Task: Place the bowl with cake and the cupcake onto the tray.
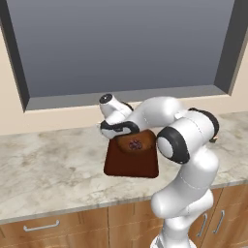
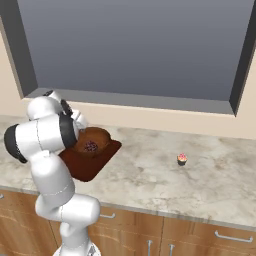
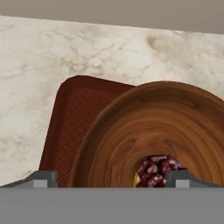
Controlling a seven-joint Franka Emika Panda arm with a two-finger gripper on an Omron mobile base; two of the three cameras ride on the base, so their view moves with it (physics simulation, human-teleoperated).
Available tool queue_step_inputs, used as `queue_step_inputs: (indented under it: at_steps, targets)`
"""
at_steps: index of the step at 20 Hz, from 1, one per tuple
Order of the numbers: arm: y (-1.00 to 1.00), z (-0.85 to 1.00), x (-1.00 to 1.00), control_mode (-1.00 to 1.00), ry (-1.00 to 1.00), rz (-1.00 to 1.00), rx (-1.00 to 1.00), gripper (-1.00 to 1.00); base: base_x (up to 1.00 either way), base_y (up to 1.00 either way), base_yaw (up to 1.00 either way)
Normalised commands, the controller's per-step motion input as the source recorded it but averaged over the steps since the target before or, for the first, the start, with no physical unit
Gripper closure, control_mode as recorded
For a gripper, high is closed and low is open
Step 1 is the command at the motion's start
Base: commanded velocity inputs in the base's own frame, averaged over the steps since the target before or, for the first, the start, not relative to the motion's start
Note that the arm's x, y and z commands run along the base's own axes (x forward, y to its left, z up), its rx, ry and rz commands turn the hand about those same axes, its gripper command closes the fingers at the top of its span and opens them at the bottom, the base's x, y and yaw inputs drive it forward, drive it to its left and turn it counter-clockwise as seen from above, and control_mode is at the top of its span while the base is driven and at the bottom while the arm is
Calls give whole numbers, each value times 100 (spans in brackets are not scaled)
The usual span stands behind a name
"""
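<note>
Rising from the base in front of the wooden cabinet drawers (image 1: 43, 225), the white Franka arm (image 2: 50, 150) bends forward over a marbled beige stone counter (image 1: 48, 164). Its 2-finger gripper (image 3: 111, 178) hangs just above the round reddish-brown bowl with a small dark speckled cake (image 3: 157, 131) at its centre; whether the claw is clenched or released cannot be told, as only its 2 fingertips (image 3: 41, 178) show, 1 at either side of the bowl's near rim. That bowl sits over the flat dark brown rectangular tray with rounded corners (image 3: 70, 118). Well apart to the right on the counter stands the tiny pink-frosted cupcake (image 2: 182, 159). Beyond, a dark grey framed window (image 2: 135, 50) spans the wall.
</note>
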Motion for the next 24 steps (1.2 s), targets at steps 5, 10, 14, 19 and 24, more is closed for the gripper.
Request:
queue_step_inputs:
  at_steps: [5, 10, 14, 19, 24]
  targets:
    - [-63, 41, -19, -100, 12, -2, 2, -100, 0, 0, 0]
    - [-71, 65, -15, -100, 9, -2, 5, -100, 0, 0, 0]
    - [-94, -6, -10, -100, 8, -8, 3, -100, 0, 0, 0]
    - [-100, -9, 1, -100, 8, -8, 0, -100, 0, 0, 0]
    - [-99, 8, 1, -100, -2, -10, 5, -100, 0, 0, 0]
